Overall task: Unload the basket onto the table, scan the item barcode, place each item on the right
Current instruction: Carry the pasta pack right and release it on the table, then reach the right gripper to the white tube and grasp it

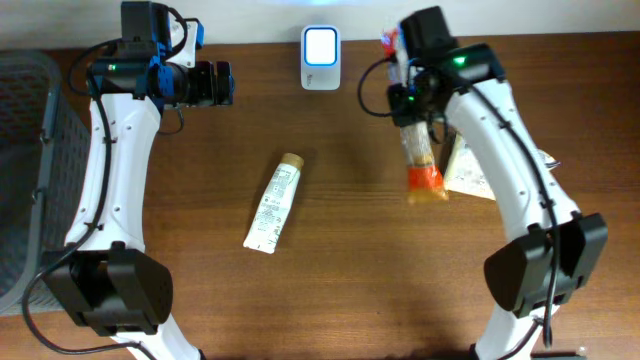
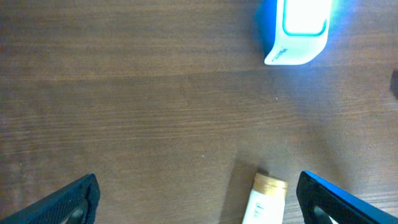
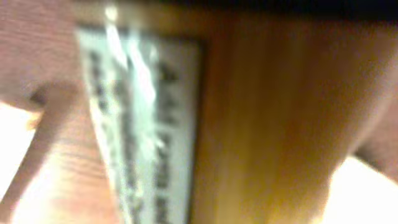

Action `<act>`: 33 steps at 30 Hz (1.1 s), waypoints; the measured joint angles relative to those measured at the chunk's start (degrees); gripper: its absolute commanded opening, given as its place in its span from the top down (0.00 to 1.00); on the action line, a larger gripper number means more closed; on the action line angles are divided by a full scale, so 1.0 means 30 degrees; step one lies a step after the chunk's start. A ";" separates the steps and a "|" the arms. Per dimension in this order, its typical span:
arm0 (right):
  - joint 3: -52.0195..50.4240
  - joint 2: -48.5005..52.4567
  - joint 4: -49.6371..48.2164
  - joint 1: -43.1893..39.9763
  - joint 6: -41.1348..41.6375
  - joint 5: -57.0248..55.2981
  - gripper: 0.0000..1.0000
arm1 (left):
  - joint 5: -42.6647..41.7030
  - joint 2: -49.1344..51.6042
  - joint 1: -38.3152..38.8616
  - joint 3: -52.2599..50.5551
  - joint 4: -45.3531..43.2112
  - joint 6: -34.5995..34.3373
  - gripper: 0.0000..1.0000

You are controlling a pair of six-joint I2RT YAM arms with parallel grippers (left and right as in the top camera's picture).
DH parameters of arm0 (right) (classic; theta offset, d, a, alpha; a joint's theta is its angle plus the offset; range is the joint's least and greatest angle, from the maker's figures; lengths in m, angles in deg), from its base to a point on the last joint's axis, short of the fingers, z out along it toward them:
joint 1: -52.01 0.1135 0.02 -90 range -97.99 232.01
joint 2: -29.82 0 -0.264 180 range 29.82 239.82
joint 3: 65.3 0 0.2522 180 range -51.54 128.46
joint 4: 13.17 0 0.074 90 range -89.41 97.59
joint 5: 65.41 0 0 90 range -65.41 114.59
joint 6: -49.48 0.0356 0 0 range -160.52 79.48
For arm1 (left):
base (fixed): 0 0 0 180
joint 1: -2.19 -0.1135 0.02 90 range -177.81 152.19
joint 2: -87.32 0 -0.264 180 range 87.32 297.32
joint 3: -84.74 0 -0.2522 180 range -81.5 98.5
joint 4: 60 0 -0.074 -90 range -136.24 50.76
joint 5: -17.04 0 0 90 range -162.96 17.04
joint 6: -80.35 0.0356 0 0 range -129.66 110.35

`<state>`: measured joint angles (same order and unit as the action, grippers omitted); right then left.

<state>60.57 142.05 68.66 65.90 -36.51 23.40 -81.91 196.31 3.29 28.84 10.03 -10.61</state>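
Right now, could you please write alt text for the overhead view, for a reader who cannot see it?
The right arm holds a packet with an orange end in its jaws, just right of the lit scanner. A white tube lies on the wooden table; the left arm hovers with jaws open.

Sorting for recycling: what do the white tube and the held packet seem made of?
The white tube: probably soft matte plastic; flat crimped end, printed text. The packet in the right gripper: seemingly clear glossy plastic; amber contents show through, orange end.

An amber packet (image 1: 418, 152) with orange at its near end is right of the lit white scanner (image 1: 321, 60).
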 measured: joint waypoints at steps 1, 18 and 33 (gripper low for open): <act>-0.0670 0.0000 -0.0036 -0.0568 0.0415 0.1027 0.96 | 0.0000 0.0000 0.0000 0.0000 -0.0015 0.0000 0.01; -0.5107 0.1428 -0.3147 -0.3242 0.0525 0.7621 0.01 | 0.0000 0.0000 0.0000 0.0000 0.0000 0.0000 0.01; -0.5093 0.3045 -0.8327 0.8327 0.7788 0.7854 0.09 | 0.0000 0.0007 0.0000 0.0000 0.0000 0.0000 0.01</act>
<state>45.30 151.18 43.68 90.88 -13.14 46.96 -81.91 196.34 3.29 28.84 10.03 -10.61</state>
